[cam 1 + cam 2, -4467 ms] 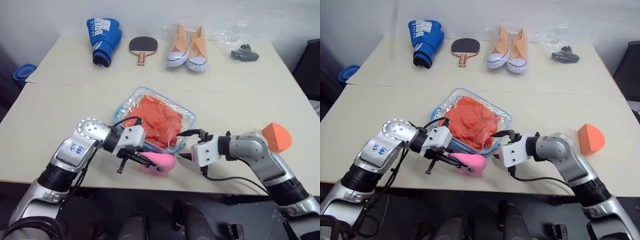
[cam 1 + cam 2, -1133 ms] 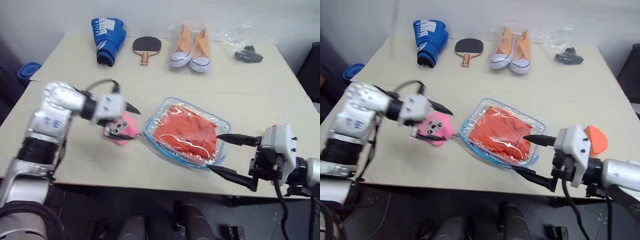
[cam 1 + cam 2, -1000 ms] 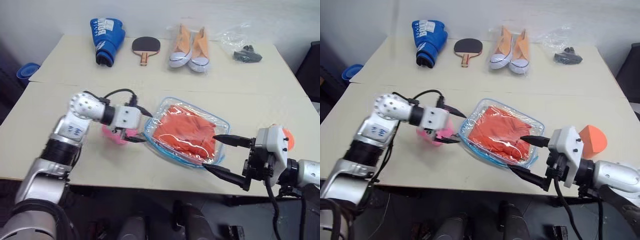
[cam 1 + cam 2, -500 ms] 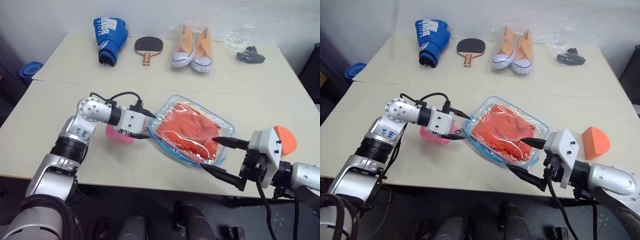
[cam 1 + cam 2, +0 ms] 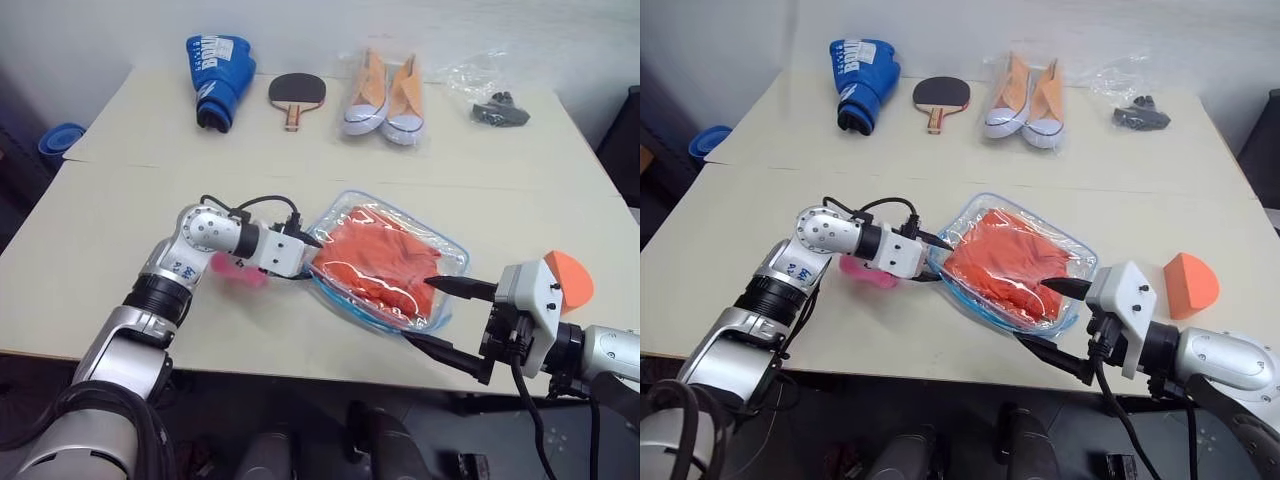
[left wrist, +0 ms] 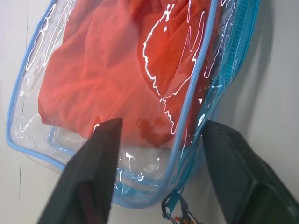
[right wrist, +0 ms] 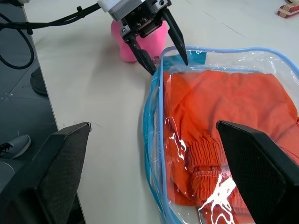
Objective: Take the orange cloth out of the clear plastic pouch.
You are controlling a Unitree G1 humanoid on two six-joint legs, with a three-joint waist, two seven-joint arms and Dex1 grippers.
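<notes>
Pouch orientation first: the clear plastic pouch [image 5: 385,260] lies flat mid-counter [image 5: 120,230], its long axis running from 10 o'clock to 4 o'clock, with the orange cloth [image 5: 372,262] packed inside. At its 10 o'clock end sits the pink plush charm [image 5: 238,268]. The left arm reaches across from 9 o'clock, its left pincer [image 5: 309,258] straddling that end's blue edge, fingers partly spread on either side. The right pincer [image 5: 440,318] stretches in from 4 o'clock, fingers spread wide around the other end, not touching.
</notes>
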